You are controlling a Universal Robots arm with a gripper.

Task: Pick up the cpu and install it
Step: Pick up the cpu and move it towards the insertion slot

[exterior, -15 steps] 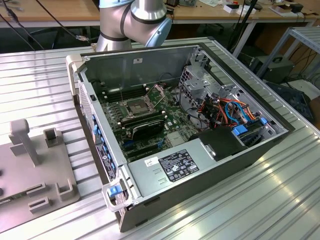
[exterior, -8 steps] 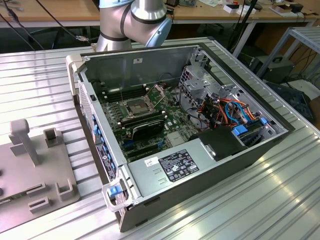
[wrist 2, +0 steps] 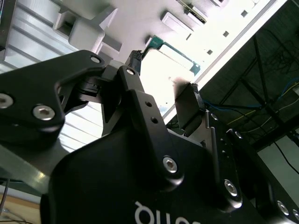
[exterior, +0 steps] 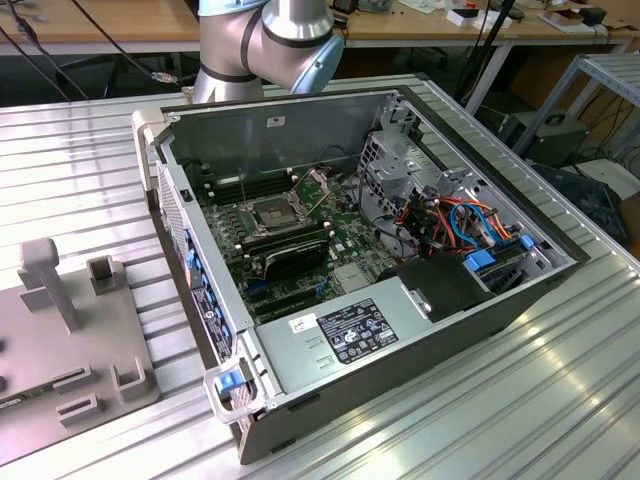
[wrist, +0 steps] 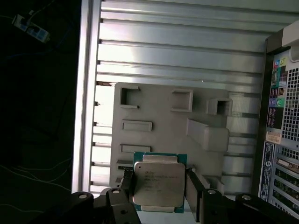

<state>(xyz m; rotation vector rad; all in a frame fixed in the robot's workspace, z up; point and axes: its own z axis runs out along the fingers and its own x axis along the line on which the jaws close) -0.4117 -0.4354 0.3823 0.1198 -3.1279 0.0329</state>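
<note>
"Jaws first: what are they doing?"

"Clenched on the cpu point(wrist: 158, 184). In the first wrist view one of the black fingers point(wrist: 127, 183) lies against each of two opposite edges, with no gap on either side."

"And the cpu itself?"

"Its silver-grey top faces that camera, with green board showing around it, and it sits level between the fingers. It is over the grey fixture plate point(wrist: 159, 112) and covers part of one of the plate's slots. It hangs well above the plate."

"Does the other wrist camera help?"

"In the second wrist view a green edge of the cpu point(wrist 2: 159, 45) shows between the two fingertips, with the pale plate behind it."

"What is on the plate?"

"Raised rectangular holders and an upright post point(exterior: 45, 280)."

"And around the plate?"

"It lies on the ribbed metal desk point(exterior: 520, 400). Near the plate, to the exterior view's right of it, an open computer case point(exterior: 270, 130) lies on its side. Inside is the motherboard point(exterior: 340, 240) with its black-framed socket point(exterior: 272, 212). The arm point(exterior: 265, 40) rises beyond the case, farther from the plate."
</note>
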